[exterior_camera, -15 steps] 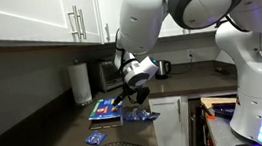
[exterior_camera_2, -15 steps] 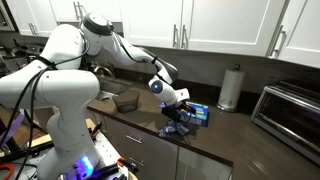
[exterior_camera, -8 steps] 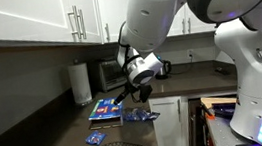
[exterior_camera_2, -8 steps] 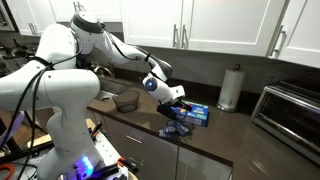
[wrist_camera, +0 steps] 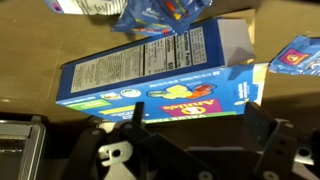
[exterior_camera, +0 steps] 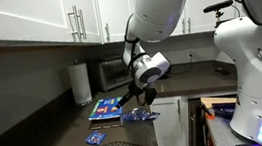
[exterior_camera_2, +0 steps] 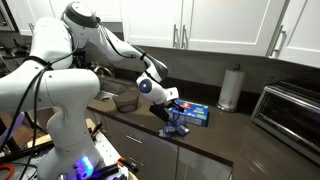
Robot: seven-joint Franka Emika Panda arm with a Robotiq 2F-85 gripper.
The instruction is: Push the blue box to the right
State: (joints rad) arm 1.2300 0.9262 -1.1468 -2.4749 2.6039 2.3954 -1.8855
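The blue box [exterior_camera: 102, 109] lies flat on the dark counter, also seen in the exterior view [exterior_camera_2: 193, 113]. In the wrist view the box [wrist_camera: 150, 72] lies across the frame, printed face and nutrition panel showing. My gripper [wrist_camera: 195, 112] is open and empty, and the box's near long edge lies just beyond its two fingertips. In both exterior views the gripper [exterior_camera: 129, 99] [exterior_camera_2: 172, 107] hovers low at the box's side. Crumpled blue-and-white wrappers [wrist_camera: 158, 12] [wrist_camera: 296, 55] lie around the box.
A paper towel roll [exterior_camera: 80, 82] [exterior_camera_2: 231, 88] and a toaster oven [exterior_camera: 105, 76] [exterior_camera_2: 291, 112] stand at the back. Wrappers [exterior_camera: 141, 115] [exterior_camera: 95, 138] lie near the counter's front edge. A wire basket [exterior_camera_2: 125, 100] sits beside the arm.
The arm's upper links have swung and the wrist has shifted slightly while the gripper stays low beside the box. The box has not visibly moved.
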